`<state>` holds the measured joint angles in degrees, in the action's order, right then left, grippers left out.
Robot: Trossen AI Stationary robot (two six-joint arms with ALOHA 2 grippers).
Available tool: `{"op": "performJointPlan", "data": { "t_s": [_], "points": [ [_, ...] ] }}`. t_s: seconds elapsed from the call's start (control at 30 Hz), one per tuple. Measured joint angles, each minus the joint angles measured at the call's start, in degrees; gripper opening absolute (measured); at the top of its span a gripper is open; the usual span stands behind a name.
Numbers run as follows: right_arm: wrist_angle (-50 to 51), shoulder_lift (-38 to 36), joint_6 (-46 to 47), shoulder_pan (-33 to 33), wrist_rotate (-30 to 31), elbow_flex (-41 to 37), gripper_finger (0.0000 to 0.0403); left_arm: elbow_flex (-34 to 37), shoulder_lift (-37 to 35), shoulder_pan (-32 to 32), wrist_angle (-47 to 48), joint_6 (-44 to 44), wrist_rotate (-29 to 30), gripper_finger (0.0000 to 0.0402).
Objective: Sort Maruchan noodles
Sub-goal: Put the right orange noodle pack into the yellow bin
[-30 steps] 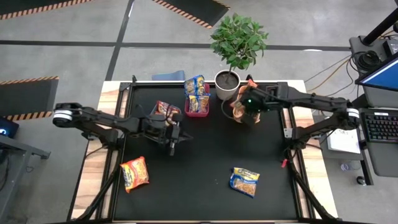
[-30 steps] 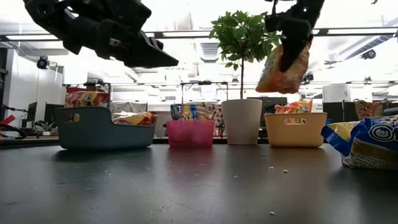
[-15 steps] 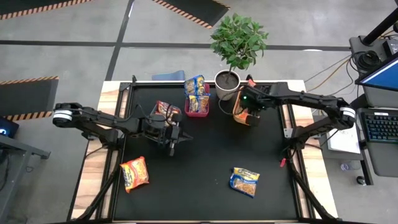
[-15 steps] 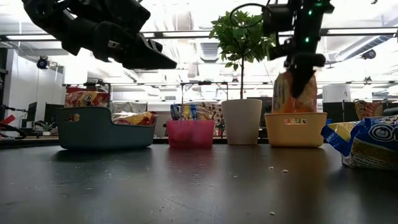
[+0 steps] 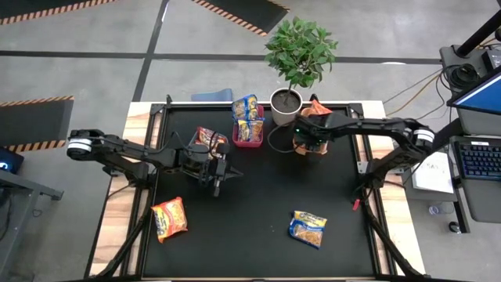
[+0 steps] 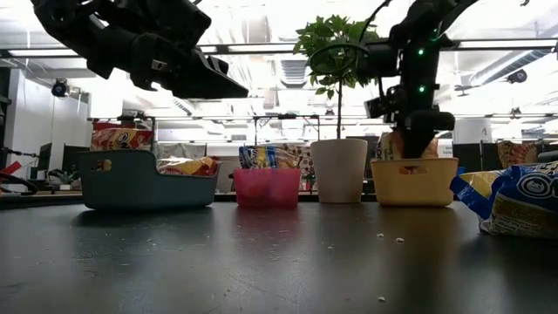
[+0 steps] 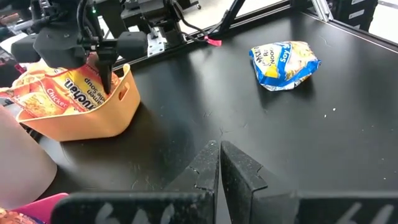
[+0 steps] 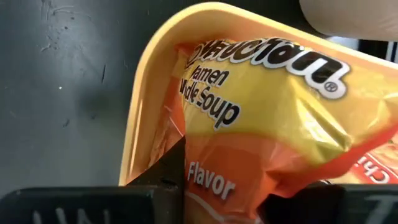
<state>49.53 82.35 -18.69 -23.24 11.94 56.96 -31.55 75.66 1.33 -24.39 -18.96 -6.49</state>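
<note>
**Right gripper in the orange bin with an orange packet; two packets loose on the bench**

We find the right gripper point(image 5: 311, 141) lowered into the orange bin point(image 6: 414, 183) at the bench's far edge, toward the right, just beside the white plant pot point(image 6: 340, 171). Its fingers point(image 7: 106, 73) are grasping an orange-yellow noodle packet point(image 8: 261, 118), which sits inside the bin against other orange packets.

The left gripper point(image 5: 217, 174) hangs above the bench point(image 5: 258, 204), left of centre, its fingers point(image 7: 217, 168) clenched together with nothing between them.

We note two packets lying loose on the bench: a red-and-orange packet point(image 5: 170, 218) near the front left corner, and a blue-yellow packet point(image 5: 308, 228) toward the front edge, right of centre. The pink bin point(image 5: 248, 129) at the far edge holds blue-yellow packets. The teal bin point(image 6: 144, 179), left of it, holds red packets.
</note>
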Motion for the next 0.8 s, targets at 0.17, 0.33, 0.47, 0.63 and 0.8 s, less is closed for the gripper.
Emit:
{"op": "performJointPlan", "data": {
  "t_s": [0.17, 0.33, 0.47, 0.63, 0.8],
  "points": [
    [0.25, 0.75, 0.09, -0.02, -0.15, 1.73, 0.0101, 0.00, 0.00, -0.01, -0.01, -0.02, 0.01, 0.0000],
    [1.93, 0.63, 2.54, -0.04, -0.57, 4.98, 0.0132, 0.00, 0.00, 0.01, -0.01, -0.02, 0.01, 0.0000],
    [4.74, 0.59, 4.17, 0.30, -0.59, 7.62, 0.0160, 0.00, 0.00, 0.00, -0.01, -0.01, 0.01, 0.0000],
    [7.48, 0.59, 6.72, 1.05, -0.61, 9.87, 0.0183, 0.00, 0.00, 0.00, 0.00, 0.00, 0.03, 0.0000],
    [8.65, 0.57, 7.35, 2.60, -2.33, 10.19, 0.0188, 0.00, 0.00, 0.00, 0.01, 0.08, 0.03, 0.0000]
  ]
}}
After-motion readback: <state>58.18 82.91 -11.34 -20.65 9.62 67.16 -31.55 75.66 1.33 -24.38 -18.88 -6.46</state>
